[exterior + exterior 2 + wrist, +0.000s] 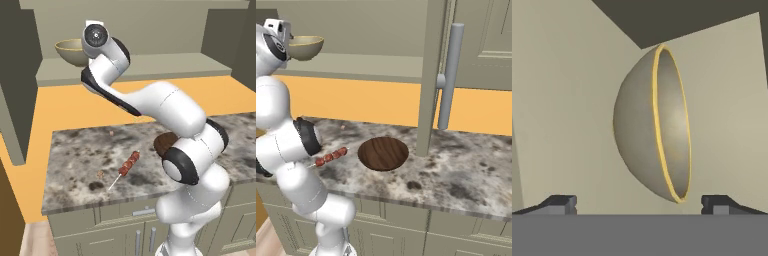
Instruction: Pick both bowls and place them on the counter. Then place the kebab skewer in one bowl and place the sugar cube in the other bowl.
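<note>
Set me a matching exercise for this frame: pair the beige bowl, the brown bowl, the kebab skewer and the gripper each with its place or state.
Things:
1. beige bowl
2. brown bowl
3. kebab skewer
4. gripper

Places or states:
A. lying bare on the counter, in no bowl
B. open, holding nothing
C. on the olive-grey shelf
D. on the counter, nothing inside it

Pairs: 1-C, 2-D, 3-A, 4-B

The deep beige-olive bowl [71,51] with its yellowish rim stood upright on the olive-grey shelf [165,66]. The shallow dark brown wood-grained bowl [383,153] sat upright on the speckled stone counter [466,175]. There the kebab skewer [127,166] lay flat, meat chunks at its far end, with the tiny tan sugar cube [100,174] near its stick.
</note>
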You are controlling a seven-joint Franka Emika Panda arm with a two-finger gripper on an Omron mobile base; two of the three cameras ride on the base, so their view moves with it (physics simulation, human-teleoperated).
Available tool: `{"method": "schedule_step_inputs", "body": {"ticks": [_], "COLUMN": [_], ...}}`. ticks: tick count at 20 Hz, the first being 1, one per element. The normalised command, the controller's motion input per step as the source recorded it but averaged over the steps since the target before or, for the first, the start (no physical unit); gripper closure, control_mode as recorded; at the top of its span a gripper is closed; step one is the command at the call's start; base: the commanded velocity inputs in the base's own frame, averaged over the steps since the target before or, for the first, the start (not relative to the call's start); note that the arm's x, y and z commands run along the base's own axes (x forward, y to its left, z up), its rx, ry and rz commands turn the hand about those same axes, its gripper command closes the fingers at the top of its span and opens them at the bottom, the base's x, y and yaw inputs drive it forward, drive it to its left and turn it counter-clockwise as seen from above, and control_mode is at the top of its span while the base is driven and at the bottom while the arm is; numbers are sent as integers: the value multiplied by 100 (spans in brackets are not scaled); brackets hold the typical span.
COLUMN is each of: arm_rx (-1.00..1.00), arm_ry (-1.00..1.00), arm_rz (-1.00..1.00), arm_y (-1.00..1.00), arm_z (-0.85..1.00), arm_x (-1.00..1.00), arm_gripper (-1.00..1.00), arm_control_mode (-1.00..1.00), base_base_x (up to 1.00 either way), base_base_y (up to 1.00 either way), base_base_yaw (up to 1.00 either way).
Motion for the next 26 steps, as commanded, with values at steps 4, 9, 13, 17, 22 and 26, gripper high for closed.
{"method": "schedule_step_inputs", "body": {"ticks": [4,9,13,17,22,26], "arm_rx": [0,0,0,0,0,0], "arm_ry": [3,3,3,3,3,0], "arm_rz": [0,0,0,0,0,0], "arm_y": [14,10,16,14,18,16], "arm_z": [0,0,-1,-6,-14,-19], "arm_x": [30,30,26,27,27,20], "arm_gripper": [-100,-100,-100,-100,-100,-100], "arm_control_mode": [-100,-100,-100,-100,-100,-100], "base_base_x": [0,0,0,0,0,0], "base_base_y": [0,0,0,0,0,0], "base_base_yaw": [0,0,0,0,0,0]}}
